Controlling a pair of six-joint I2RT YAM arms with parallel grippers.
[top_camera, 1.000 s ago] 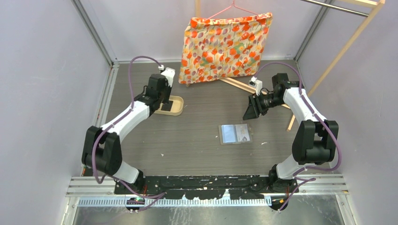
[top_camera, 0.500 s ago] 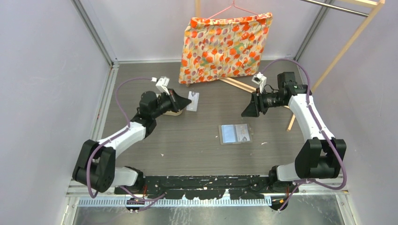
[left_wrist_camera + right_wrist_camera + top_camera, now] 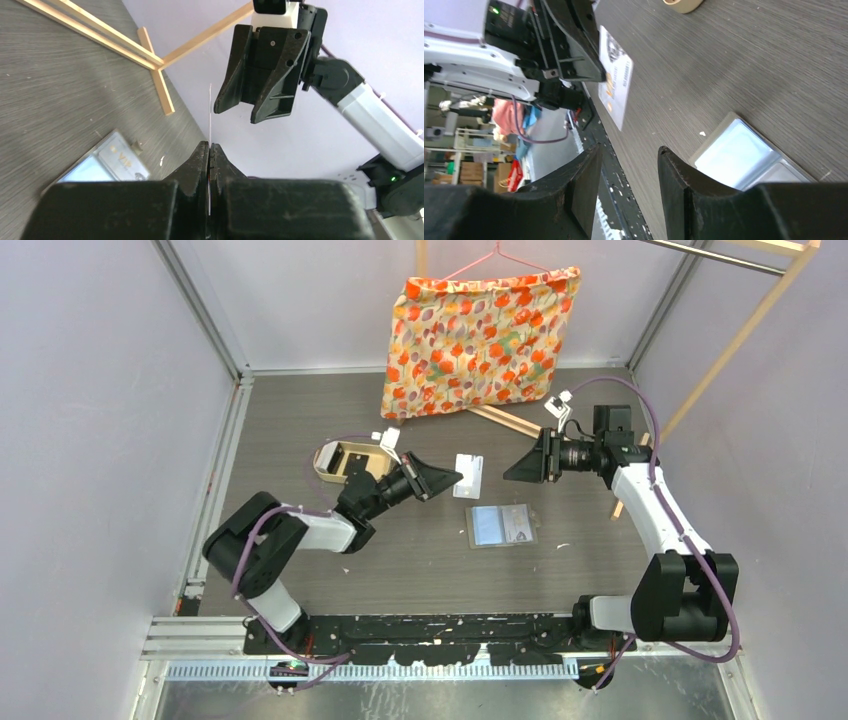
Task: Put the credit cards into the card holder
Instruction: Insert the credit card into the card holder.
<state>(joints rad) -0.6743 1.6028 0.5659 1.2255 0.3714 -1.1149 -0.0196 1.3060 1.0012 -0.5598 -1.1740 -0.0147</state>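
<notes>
Looking down on a grey wood-grain table [image 3: 420, 570] with a robot arm at each near corner. At the left, toward the far side, sits a tan oval tray [image 3: 325, 462] with something dark inside. Just right of it, the left gripper [image 3: 455, 477] reaches toward the table's middle, its fingers pressed together on one edge of a white credit card [image 3: 468, 476]. The card is held off the table; the left wrist camera sees it edge-on as a thin pale line sticking out past the fingertips. Near and slightly right of the card, the card holder [image 3: 502, 525] lies flat and open on the table, showing a pale blue clear pocket and another card in its right half. Right of the held card, the right gripper [image 3: 512, 474] points at it from close by, jaws apart and empty, not touching the card. At the far side, a floral orange cloth [image 3: 480, 335] hangs from a hanger beside a pale wooden frame [image 3: 740, 335].
</notes>
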